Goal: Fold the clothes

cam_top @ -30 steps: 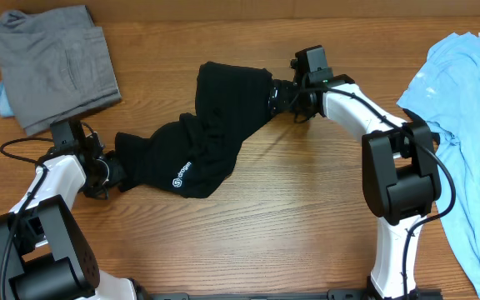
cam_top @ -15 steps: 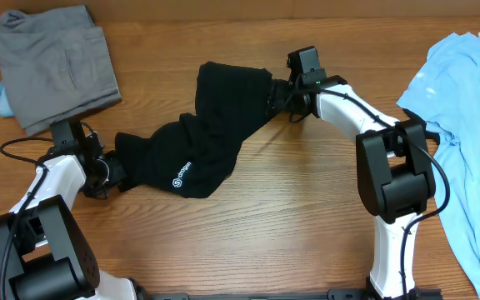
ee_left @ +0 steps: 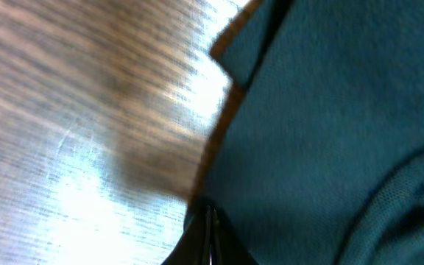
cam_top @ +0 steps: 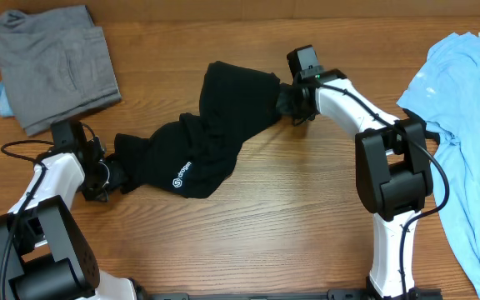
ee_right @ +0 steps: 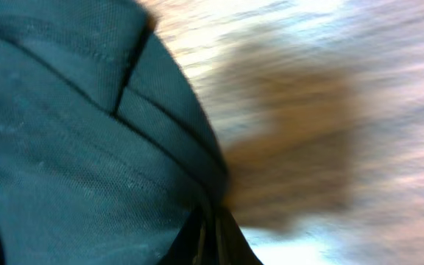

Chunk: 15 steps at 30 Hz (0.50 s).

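Note:
A black shirt [cam_top: 207, 133] with a small white logo lies bunched across the middle of the wooden table, stretched from lower left to upper right. My left gripper [cam_top: 115, 173] is shut on its lower-left end; in the left wrist view the jaws [ee_left: 210, 239] meet on dark fabric [ee_left: 330, 132]. My right gripper [cam_top: 283, 98] is shut on the shirt's upper-right edge, and the right wrist view shows the shirt's hem [ee_right: 87, 147] running into the closed gripper [ee_right: 210, 235]. A grey garment [cam_top: 52, 62] lies folded at the back left. A light blue T-shirt [cam_top: 469, 125] is spread at the right edge.
A bit of light blue cloth [cam_top: 1, 100] peeks from under the grey garment. Bare wooden table [cam_top: 248, 225] stretches in front of the black shirt. Both arm bases stand at the near edge, left [cam_top: 40, 258] and right [cam_top: 398, 208].
My right gripper has closed onto the shirt's upper-right edge and pulled it slightly right, bunching the fabric there. The left gripper stays shut on the lower-left end, barely moved.

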### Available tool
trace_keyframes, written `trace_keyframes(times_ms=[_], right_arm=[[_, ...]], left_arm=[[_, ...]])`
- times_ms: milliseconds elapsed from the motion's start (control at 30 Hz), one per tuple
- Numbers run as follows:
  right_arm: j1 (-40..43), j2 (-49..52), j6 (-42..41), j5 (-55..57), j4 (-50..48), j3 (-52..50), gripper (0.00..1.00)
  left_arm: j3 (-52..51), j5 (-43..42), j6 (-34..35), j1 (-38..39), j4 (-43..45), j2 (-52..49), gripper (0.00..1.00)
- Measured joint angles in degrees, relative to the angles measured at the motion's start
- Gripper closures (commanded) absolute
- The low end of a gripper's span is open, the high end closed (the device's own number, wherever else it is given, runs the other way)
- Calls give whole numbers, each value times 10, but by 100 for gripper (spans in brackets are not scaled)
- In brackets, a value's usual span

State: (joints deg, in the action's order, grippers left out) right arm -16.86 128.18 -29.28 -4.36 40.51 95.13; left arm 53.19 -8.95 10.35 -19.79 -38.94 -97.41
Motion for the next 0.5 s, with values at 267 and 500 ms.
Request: trace_keyframes(times_ms=[267, 500], right_arm=[[11, -105, -37, 52, 76, 4, 96], [11, -279, -67, 94, 144, 17, 96]], left_arm=[[57, -10, 8, 0, -86, 110, 96], [72, -20, 15, 0, -126, 311, 96]])
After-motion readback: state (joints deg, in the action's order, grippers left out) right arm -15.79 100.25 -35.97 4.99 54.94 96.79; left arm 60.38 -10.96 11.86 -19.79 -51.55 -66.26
